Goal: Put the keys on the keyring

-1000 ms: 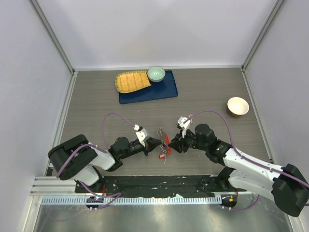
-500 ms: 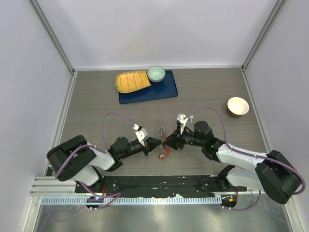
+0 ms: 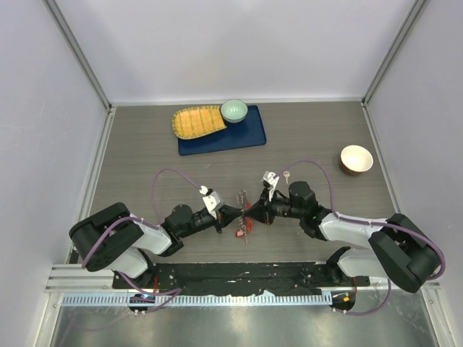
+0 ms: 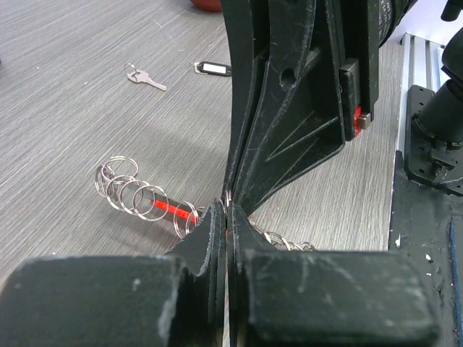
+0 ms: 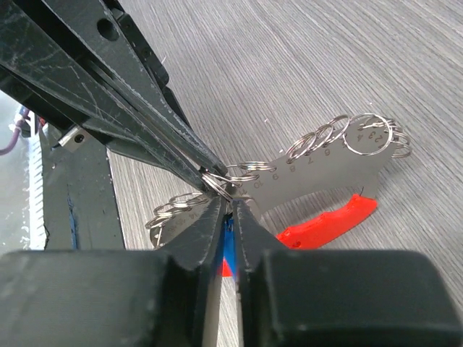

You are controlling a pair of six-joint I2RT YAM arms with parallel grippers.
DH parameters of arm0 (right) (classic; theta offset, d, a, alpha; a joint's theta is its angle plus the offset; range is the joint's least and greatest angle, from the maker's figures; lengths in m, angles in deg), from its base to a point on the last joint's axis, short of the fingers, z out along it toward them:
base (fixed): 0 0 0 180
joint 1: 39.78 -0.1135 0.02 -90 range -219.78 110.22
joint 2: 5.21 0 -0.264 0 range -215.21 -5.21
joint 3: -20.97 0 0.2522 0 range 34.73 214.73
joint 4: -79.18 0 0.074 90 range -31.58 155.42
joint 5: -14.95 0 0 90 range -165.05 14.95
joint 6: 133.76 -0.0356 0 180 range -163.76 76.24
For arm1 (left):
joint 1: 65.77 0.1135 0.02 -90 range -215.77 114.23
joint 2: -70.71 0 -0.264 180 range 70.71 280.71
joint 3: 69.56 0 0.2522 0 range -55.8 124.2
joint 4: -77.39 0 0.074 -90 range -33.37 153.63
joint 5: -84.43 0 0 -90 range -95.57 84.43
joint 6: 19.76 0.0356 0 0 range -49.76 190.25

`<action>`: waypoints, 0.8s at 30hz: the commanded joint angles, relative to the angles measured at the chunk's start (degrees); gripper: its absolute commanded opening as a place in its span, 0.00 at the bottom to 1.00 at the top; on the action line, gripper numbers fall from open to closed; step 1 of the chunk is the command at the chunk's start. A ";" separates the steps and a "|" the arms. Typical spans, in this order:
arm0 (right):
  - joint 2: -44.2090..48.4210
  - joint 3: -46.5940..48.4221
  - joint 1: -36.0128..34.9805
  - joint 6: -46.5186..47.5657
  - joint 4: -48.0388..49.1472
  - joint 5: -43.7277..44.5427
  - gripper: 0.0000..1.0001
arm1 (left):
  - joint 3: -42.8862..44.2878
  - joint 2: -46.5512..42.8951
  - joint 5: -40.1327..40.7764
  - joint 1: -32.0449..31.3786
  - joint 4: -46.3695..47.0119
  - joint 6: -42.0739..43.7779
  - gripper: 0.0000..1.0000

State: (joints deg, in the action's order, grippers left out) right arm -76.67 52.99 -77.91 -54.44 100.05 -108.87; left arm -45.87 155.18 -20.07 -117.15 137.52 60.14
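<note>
The keyring [image 5: 318,170] is a grey numbered plate with several metal rings and a curved red tag [image 5: 325,225]. It lies between the two grippers in the top view [image 3: 244,219]. My left gripper [image 4: 226,211] is shut on one ring [image 5: 217,181] of the keyring. It also shows in the top view [image 3: 237,212]. My right gripper [image 5: 228,210] is shut on the blue-headed key [image 5: 228,246], with the key's tip right at that ring. In the top view my right gripper [image 3: 251,213] meets the left one tip to tip. A red bit [image 3: 239,233] lies just in front of the grippers; I cannot tell if it is the red-headed key.
A bare silver key [image 4: 145,76] and a black label tag [image 4: 213,69] lie on the table beyond the grippers. A blue mat [image 3: 249,134] with a yellow woven tray [image 3: 197,121] and a green bowl [image 3: 234,110] is at the back. A tan bowl [image 3: 357,159] stands at the right.
My right gripper has moved left with the blue key until its tips meet the left gripper's at the keyring. The left arm has hardly moved.
</note>
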 commanded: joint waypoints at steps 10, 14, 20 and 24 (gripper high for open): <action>5.37 3.62 0.51 5.84 -4.57 -0.63 0.01 | -0.27 0.52 -1.40 -0.13 14.71 -0.44 0.04; 5.46 5.03 0.60 8.12 -8.25 -0.72 0.01 | -0.44 0.79 -0.88 -0.13 14.71 -0.79 0.28; 5.81 7.93 0.51 13.22 -15.54 -0.28 0.01 | -1.58 -1.49 2.28 -0.04 13.75 0.88 0.45; 6.16 9.25 0.51 15.51 -18.80 0.60 0.01 | -1.06 -5.70 2.11 -0.04 8.74 2.11 0.47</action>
State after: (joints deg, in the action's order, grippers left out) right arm -72.52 58.69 -77.54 -43.20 83.97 -109.00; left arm -47.11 154.22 -19.02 -117.13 138.15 60.18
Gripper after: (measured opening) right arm 0.034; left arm 0.458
